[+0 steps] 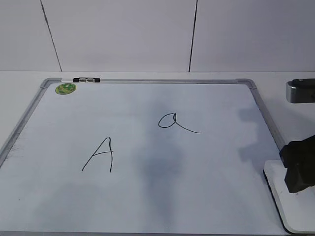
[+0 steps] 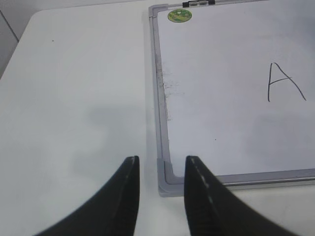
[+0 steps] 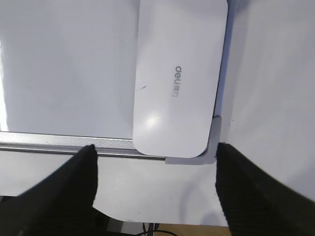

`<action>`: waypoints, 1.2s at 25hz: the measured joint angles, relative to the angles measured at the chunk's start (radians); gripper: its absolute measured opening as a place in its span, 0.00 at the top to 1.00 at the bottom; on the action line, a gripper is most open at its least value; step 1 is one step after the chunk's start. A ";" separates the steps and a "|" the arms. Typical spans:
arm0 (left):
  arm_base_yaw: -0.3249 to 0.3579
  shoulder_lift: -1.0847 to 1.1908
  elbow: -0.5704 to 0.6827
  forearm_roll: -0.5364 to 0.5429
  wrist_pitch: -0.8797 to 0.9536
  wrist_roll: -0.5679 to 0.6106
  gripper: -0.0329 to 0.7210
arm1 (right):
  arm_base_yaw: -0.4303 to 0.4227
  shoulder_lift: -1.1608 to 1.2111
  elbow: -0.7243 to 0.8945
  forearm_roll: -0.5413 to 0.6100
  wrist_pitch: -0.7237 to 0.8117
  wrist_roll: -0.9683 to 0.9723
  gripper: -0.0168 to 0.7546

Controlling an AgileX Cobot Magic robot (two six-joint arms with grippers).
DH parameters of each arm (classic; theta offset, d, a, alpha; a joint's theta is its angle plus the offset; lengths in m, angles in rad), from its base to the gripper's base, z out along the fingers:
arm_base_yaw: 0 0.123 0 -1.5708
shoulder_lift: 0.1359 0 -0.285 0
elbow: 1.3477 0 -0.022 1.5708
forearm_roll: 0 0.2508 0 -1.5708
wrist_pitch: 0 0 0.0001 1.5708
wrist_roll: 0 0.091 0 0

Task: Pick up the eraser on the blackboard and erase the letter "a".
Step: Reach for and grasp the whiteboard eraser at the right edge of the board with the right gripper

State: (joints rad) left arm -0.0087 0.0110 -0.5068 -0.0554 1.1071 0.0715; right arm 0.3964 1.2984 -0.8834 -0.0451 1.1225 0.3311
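Two arms: both are waiting at the near corners of the blackboard (image 1: 206,206), which is lying flat on a white table (image 2: 74,98).
Left gripper (image 2: 161,169): it is hovering over the board's near left corner, jaws partly apart, gripping nothing.
Capital "A" (image 1: 100,155): it is sitting left of centre.
Letter "a" (image 1: 174,122): it is sitting near the middle, tail trailing right, unerased.
Eraser (image 3: 179,73): it is lying flat in the near right corner, its end overhanging the frame.
Right gripper (image 3: 155,162): it is hanging just short of the eraser's near end, jaws spread wider than the eraser, holding nothing.
Handling: it is looking light, rigid and smooth, likely slippery; pinching across its long sides seems best.
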 joint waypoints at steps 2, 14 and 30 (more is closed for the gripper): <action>0.000 0.000 0.000 0.000 0.000 0.000 0.65 | 0.000 0.000 0.000 0.000 0.000 0.003 0.21; 0.000 0.000 0.000 0.000 0.000 0.000 0.65 | 0.000 0.000 0.000 0.000 -0.005 0.015 0.18; 0.000 0.000 0.000 0.000 0.000 0.000 0.65 | 0.000 0.001 0.000 -0.008 0.019 0.015 0.18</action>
State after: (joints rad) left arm -0.0087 0.0110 -0.5068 -0.0554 1.1071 0.0715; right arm 0.3964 1.2997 -0.8834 -0.0527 1.1415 0.3457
